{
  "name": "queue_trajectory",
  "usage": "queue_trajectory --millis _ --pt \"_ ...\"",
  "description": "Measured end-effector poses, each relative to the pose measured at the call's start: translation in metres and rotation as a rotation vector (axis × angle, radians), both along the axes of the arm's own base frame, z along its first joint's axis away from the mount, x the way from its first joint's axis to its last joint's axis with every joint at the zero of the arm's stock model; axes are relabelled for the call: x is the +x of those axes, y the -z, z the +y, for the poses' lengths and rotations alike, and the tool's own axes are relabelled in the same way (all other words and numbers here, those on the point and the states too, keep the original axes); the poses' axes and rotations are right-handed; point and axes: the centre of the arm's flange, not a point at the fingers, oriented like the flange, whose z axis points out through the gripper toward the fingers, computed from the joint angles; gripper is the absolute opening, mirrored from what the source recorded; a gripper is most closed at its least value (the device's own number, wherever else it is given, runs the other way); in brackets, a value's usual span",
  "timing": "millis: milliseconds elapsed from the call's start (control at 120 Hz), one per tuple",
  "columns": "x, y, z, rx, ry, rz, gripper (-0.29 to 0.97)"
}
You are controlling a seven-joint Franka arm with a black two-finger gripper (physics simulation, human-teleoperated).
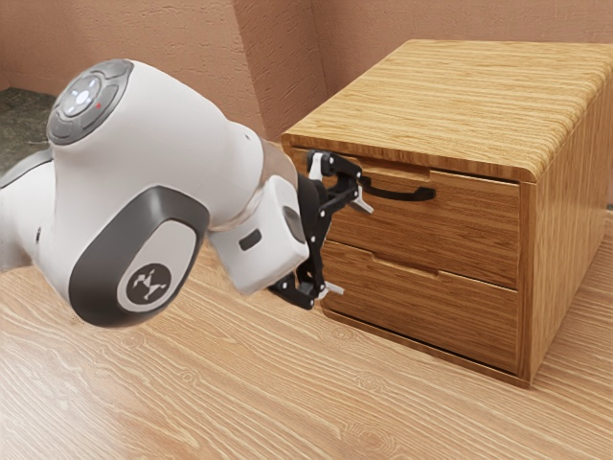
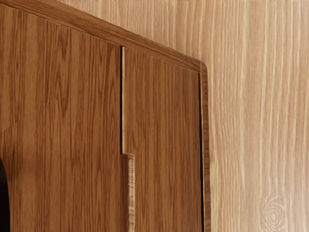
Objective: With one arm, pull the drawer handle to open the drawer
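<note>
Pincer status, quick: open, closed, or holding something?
Pincer: open, holding nothing; its upper finger is close to one end of the black handle.

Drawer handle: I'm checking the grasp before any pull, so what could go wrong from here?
The gripper stands open at the handle's end nearest the arm, not its middle; closing there may miss or slip off. Its lower finger hangs before the lower drawer and could scrape that front.
</note>
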Motion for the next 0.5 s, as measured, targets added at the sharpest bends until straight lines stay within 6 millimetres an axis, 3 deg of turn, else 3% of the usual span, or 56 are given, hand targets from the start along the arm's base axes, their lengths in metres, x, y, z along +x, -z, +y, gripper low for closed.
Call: queue_trajectory --millis 142,292,500 --pt "0.006 -0.009 0.000 -0.017 0.008 -0.026 0.68" --pt "0.025 -0.002 0.009 -0.041 0.001 -0.020 0.68" --pt "0.033 -0.001 0.022 -0.048 -0.022 -0.028 0.68"
